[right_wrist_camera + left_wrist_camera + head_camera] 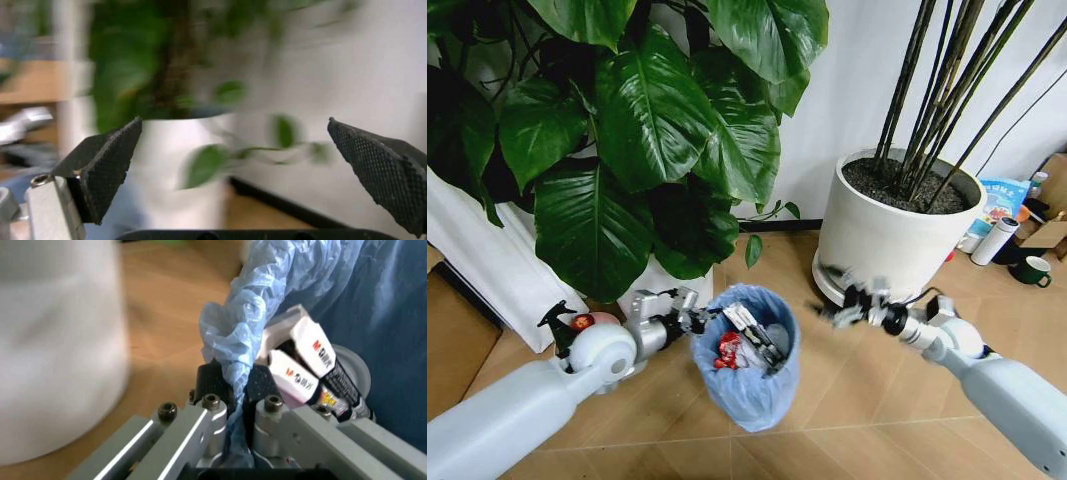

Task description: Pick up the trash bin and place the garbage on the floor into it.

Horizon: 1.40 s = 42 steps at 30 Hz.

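Left gripper (695, 318): clamped on the left rim of the small round trash bin lined with crinkly light-blue plastic (745, 385); in the left wrist view the two black fingers (215, 381) pinch a fold of the blue bag with the jaws closed onto it. The white left arm reaches in from the lower left of the head view, passing in front of a large white pot (487, 255) that holds a broad-leaved green plant (657, 120).

Trash bin: stands at centre on the light brown herringbone wood-look floor (857, 400), just in front of the leafy plant. Inside lie pieces of garbage: a red wrapper (728, 349), crumpled white paper, and a white-and-black carton with red print (310, 365) leaning against the rim near the gripper's fingers.

Right gripper (847, 303): held above the floor to the right of the bin, apart from it, in front of a round white pot (882, 235) of dark soil and tall thin stems. In the right wrist view its two black textured pads (110, 165) stand wide apart with nothing between them.

Far right: a white cylindrical bottle (995, 241) and a dark green mug (1032, 270) stand on the floor beside the round pot.
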{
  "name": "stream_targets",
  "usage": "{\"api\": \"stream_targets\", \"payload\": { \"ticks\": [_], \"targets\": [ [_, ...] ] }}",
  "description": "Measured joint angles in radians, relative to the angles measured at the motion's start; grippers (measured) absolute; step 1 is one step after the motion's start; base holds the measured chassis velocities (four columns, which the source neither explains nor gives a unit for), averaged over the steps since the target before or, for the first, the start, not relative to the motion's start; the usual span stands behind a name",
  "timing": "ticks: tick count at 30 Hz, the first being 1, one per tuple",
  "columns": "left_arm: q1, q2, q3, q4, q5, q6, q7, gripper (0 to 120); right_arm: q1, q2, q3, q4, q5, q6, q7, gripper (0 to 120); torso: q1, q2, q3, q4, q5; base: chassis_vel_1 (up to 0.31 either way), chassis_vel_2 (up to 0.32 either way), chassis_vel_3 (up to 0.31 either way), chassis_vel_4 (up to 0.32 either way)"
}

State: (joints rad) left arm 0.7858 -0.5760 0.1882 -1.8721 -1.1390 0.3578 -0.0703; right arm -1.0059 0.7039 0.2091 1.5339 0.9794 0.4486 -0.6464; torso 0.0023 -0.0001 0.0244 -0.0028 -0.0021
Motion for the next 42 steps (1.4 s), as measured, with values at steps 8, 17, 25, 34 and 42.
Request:
{"api": "stream_targets", "payload": {
  "ticks": [8, 17, 25, 34, 42],
  "targets": [
    [0.174, 0.069, -0.211, 0.006, 0.015, -0.005, 0.004, 0, -0.137, 0.011, 0.173, 0.013, -0.032, 0.008, 0.149, 100, 0.000, 0.000, 0.000, 0.0004, 0.0000, 0.000, 0.000, 0.000, 0.000],
    [0.306, 0.126, -0.314, 0.001, 0.045, -0.014, 0.006, 0, -0.329, 0.047, 0.364, 0.018, -0.112, -0.025, 0.245, 100, 0.000, 0.000, 0.000, 0.0006, 0.0003, 0.000, 0.000, 0.000, 0.000],
    [0.305, 0.154, -0.297, 0.020, 0.046, -0.015, 0.004, 0, -0.543, 0.080, 0.632, 0.086, -0.138, -0.039, 0.246, 100, 0.000, 0.000, 0.000, 0.0001, 0.0000, 0.000, 0.000, 0.000, 0.000],
    [0.369, 0.166, -0.369, 0.022, 0.052, -0.021, 0.003, 0, -0.648, 0.152, 0.741, 0.124, -0.156, -0.052, 0.236, 100, 0.000, 0.000, 0.000, 0.0001, 0.0001, 0.000, 0.000, 0.000, 0.000],
    [0.444, 0.176, -0.447, -0.005, 0.054, -0.021, -0.005, 0, -0.661, 0.173, 0.767, 0.129, -0.155, -0.052, 0.229, 100, 0.000, 0.000, 0.000, 0.0002, 0.0002, 0.000, 0.000, 0.000, 0.000]
  ]
}}
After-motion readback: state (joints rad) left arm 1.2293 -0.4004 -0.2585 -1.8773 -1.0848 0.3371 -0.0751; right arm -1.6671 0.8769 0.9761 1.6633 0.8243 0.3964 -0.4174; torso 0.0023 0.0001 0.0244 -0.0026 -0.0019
